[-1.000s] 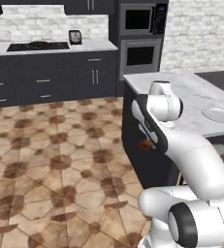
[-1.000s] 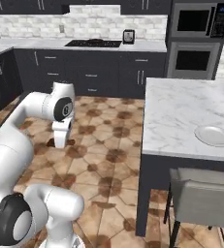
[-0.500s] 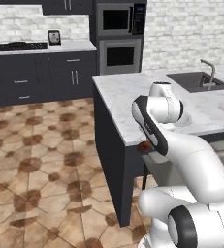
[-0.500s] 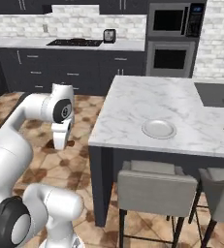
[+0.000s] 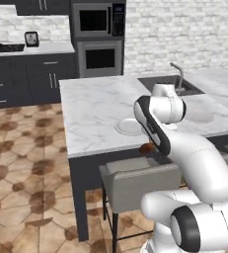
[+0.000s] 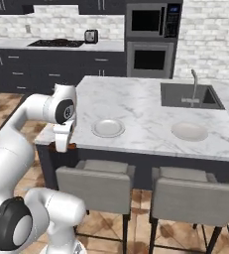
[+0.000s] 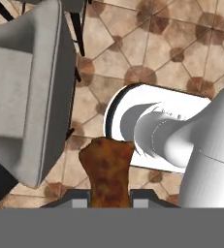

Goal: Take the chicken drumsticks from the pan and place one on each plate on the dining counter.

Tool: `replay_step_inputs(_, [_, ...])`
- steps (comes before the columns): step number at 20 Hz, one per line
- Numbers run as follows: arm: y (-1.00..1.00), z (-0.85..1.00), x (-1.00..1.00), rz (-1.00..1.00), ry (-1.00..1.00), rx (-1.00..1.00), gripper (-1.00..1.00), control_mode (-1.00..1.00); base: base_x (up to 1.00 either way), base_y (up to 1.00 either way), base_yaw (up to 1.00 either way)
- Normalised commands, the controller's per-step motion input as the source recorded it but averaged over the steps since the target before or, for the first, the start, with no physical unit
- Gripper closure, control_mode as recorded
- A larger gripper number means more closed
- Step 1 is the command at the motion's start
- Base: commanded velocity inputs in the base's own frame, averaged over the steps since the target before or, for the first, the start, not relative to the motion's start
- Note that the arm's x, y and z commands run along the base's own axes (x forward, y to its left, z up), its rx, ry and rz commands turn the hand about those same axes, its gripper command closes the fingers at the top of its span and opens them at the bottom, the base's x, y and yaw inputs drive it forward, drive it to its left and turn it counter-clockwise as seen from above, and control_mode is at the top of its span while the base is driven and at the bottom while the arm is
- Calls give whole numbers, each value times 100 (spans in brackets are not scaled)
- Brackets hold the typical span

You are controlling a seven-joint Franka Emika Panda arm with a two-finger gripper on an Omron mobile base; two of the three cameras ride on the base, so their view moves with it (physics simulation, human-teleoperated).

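The orange-brown glossy chicken drumstick [image 7: 107, 172] is clamped in the two-finger gripper [image 7: 108, 199], below the white marble dining counter's [image 6: 136, 106] edge; the fingertips are mostly hidden

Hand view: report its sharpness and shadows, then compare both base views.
Hand view: the drumstick in the gripper looks soft and coarsely textured; floor tiles slightly blurred, shadows faint. Left base view: even, flat light on the dining counter; plate washed out. Right base view: crisper, plates distinct.
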Motion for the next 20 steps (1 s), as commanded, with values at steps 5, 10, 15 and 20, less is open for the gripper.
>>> replay_step_inputs(5, [0,0,0,0,0,0,100,100,0,-91,1])
replay_step_inputs(10, [0,0,0,0,0,0,100,100,1,-73,3])
replay_step_inputs(15, [0,0,0,0,0,0,100,100,23,-37,6])
replay_step_inputs(20, [0,0,0,0,0,0,100,100,42,-28,8])
